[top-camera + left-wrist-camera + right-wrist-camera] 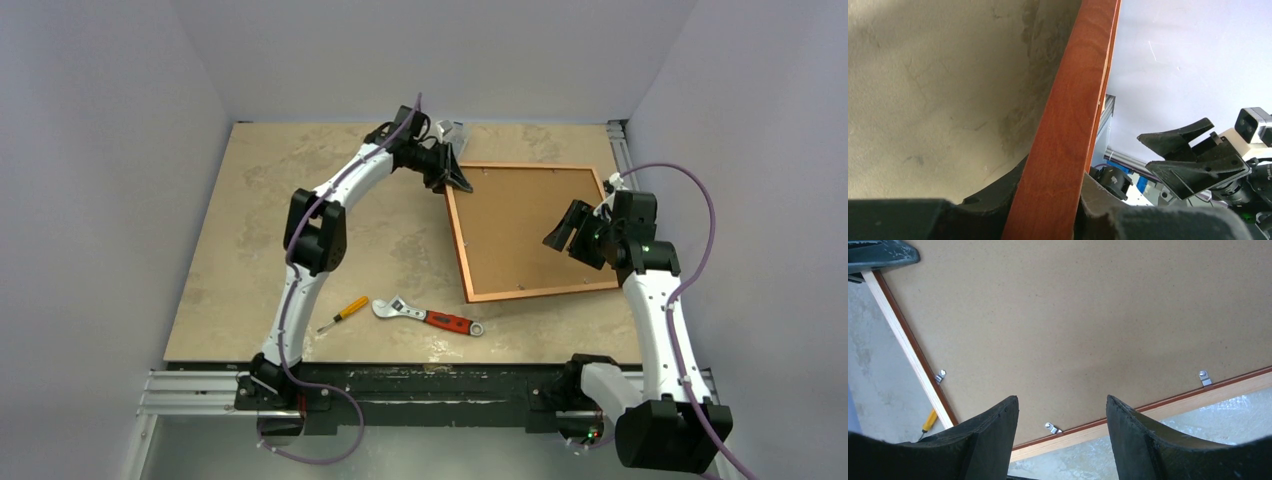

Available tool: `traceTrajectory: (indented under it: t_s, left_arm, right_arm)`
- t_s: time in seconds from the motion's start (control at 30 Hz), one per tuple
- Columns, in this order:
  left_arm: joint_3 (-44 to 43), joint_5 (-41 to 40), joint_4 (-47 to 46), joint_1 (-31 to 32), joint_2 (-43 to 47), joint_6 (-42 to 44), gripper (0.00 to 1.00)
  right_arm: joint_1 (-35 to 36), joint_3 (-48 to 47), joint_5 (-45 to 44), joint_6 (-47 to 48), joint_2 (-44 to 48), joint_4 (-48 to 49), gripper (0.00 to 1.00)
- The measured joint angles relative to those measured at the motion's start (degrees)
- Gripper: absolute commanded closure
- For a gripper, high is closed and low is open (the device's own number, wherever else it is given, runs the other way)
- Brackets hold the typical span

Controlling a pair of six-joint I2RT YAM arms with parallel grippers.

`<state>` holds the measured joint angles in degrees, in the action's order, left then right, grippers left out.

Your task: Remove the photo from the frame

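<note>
- Two arms reach over the table [300, 180] in the top view. The frame [540, 291] is held tilted over the right half, turned askew, and its brown backing board [525, 230] fills the moulding.
- The left gripper [455, 180] sits at the frame's far-left corner. The right gripper [562, 232] hangs over the board's right part with its jaws parted.
- A screwdriver [343, 313] and a wrench [428, 317] lie side by side near the table's front edge, apart from the frame.
- In the left wrist view, the left gripper [1045, 210] is clamped narrow on the frame [1068, 125]. The red-orange moulding runs up between its two fingers, with the table [923, 100] to the left. This corner is off the surface.
- The right gripper [1188, 157] shows at the right of that view, empty.
- In the right wrist view, the right gripper [1063, 425] stands wide with nothing between its fingers. Below it are the backing board [1088, 315] and the frame [913, 360].
- Small metal clips [1205, 377] (three are visible) sit along the moulding's inner edge.
- The left gripper [878, 254] shows at the upper-left corner, and the screwdriver [929, 421] peeks in beside the frame.
</note>
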<state>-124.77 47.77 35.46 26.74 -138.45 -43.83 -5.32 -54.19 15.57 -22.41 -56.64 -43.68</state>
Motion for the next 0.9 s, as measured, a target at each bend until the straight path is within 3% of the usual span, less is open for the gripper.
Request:
traceTrajectory:
  t_s: [0.03, 0.13, 0.17, 0.43, 0.63, 0.9]
  left_arm:
    - [-2.10, 0.07, 1.22, -0.02, -0.98, 0.13, 0.61]
    - [-5.18, -4.35, 3.69, 0.04, -2.01, 2.58, 0.10]
    - [-5.33, -6.73, 4.00, -0.02, -2.03, 3.23, 0.04]
    - [-5.35, -21.99, 10.21, -4.31, -1.31, 7.48, 0.00]
    - [-3.17, -33.57, 15.41, -6.69, 5.27, 11.08, 0.00]
    - [26.08, -36.00, 11.39, -6.45, 33.22, 12.57, 0.05]
  right_arm:
    - [0.15, 0.00, -0.17, -0.07, 0.00, 0.02, 0.37]
    - [0.87, 0.11, -1.20, -0.42, -0.04, 0.22, 0.38]
    - [1.22, 0.24, -1.31, -0.50, -0.09, 0.42, 0.38]
    - [5.27, 1.75, -3.69, -1.81, -0.52, 1.79, 0.38]
    - [13.99, 3.67, -6.80, -2.71, -2.60, 4.81, 0.38]
    - [33.88, 5.77, -12.20, -4.59, -8.44, 11.87, 0.38]
